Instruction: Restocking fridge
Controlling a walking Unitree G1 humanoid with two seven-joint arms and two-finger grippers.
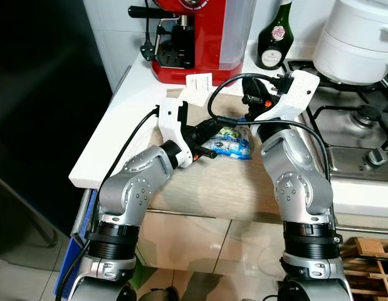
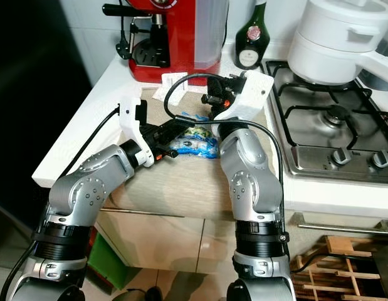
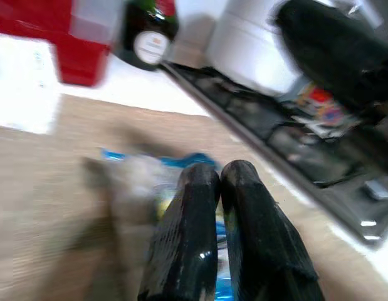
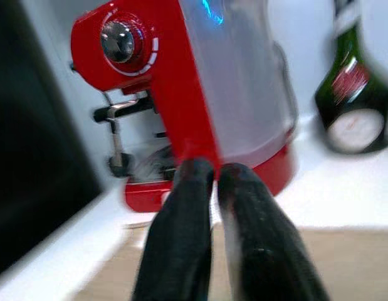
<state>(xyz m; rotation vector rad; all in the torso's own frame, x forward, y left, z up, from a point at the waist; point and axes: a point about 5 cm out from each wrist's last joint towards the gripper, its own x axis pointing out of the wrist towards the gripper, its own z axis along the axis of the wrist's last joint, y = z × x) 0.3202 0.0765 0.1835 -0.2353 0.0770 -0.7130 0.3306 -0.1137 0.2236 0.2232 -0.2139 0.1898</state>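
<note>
A blue and clear plastic packet [image 1: 228, 143] lies on the wooden tabletop [image 1: 212, 185], between both arms. The left tool [image 3: 220, 183], fingers pressed together and empty, hovers just above the packet. The right tool [image 4: 214, 175], also closed on nothing, points toward a red coffee machine [image 1: 194, 37] (a dark green bottle [image 1: 275, 37] stands beside it).

Head stereo pair looks down at counter [image 1: 118, 119]; wrist cameras close along claws; all share coffee machine [image 4: 181, 94].
</note>
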